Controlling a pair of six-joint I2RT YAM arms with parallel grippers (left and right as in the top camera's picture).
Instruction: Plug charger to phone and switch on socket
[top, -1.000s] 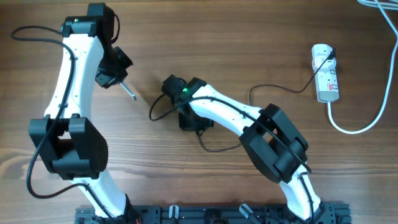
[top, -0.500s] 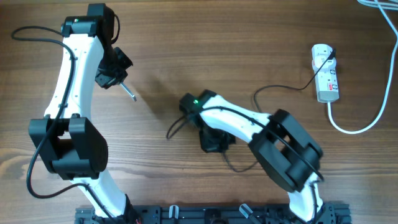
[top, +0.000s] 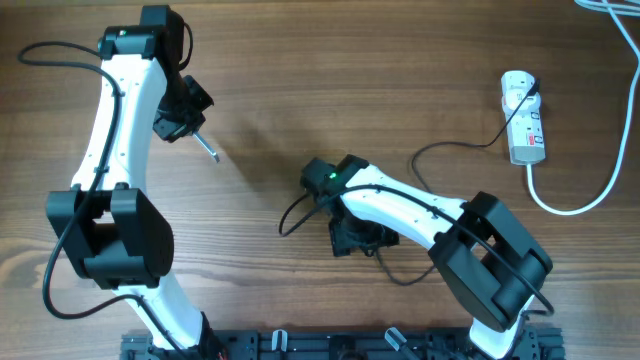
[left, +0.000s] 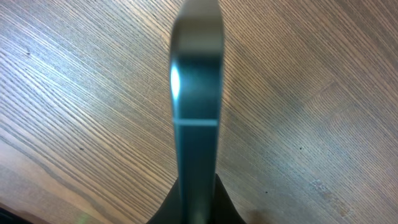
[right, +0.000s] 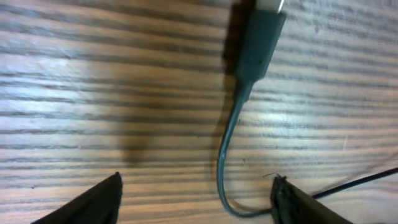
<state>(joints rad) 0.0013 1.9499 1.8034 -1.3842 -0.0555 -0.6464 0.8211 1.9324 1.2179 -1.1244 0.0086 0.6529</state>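
Looking down from overhead, my left jaws (top: 195, 132) sit far left, clamped on the phone (top: 208, 148), which juts out edge-on. My right jaws (top: 350, 238) hang low over the middle of the surface (top: 300, 60), and the charger (top: 465, 144) trails from the socket (top: 523, 118) at the right edge to beneath that arm. My left wrist sees only the phone's thin edge above wood grain. My right wrist shows my fingertips (right: 99, 196) spread apart and empty, with the black plug (right: 261, 37) lying ahead.

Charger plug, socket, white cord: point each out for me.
charger plug (right: 260, 34): right wrist view, black housing.
socket (top: 524, 120): overhead view, middle of white body.
white cord (top: 565, 212): overhead view, bottom of its loop.
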